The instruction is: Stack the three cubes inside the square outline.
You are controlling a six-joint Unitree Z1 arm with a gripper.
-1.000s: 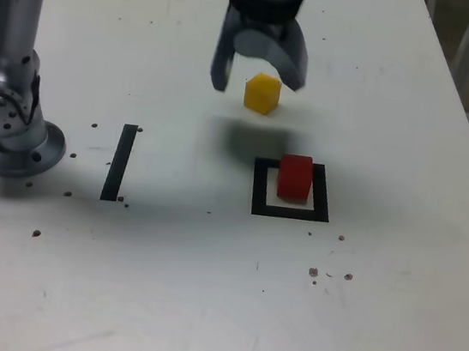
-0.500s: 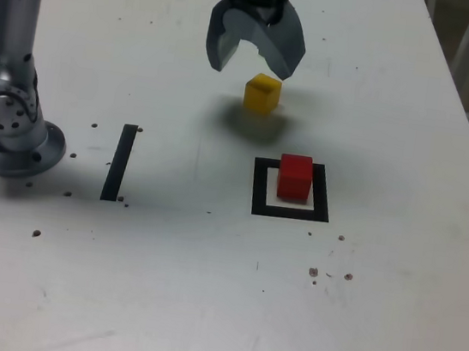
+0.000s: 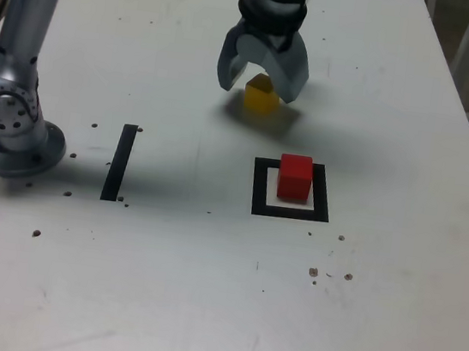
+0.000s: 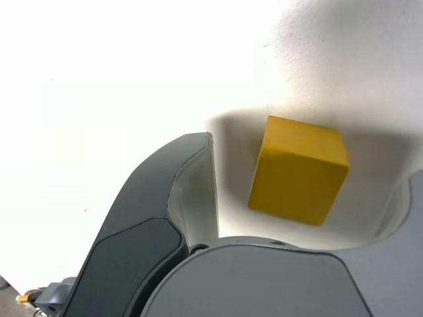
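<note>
The yellow cube [image 3: 261, 96] rests on the white table behind the square outline [image 3: 257, 198] in the exterior view. My gripper [image 3: 260, 86] is open and lowered around it, one finger on each side, with gaps showing. In the wrist view the yellow cube [image 4: 299, 168] lies between the grey fingers [image 4: 158, 218], untouched. The red cube [image 3: 295, 177] stands inside the square outline, toward its back edge. No green cube shows in either view.
A narrow black strip [image 3: 119, 162] lies on the table toward the exterior view's left. The arm's grey base [image 3: 11, 133] stands at the far left. Small dark specks dot the tabletop near the front.
The gripper has come down and shifted slightly toward the exterior camera, from hovering behind the yellow cube to straddling it. Both cubes stayed put.
</note>
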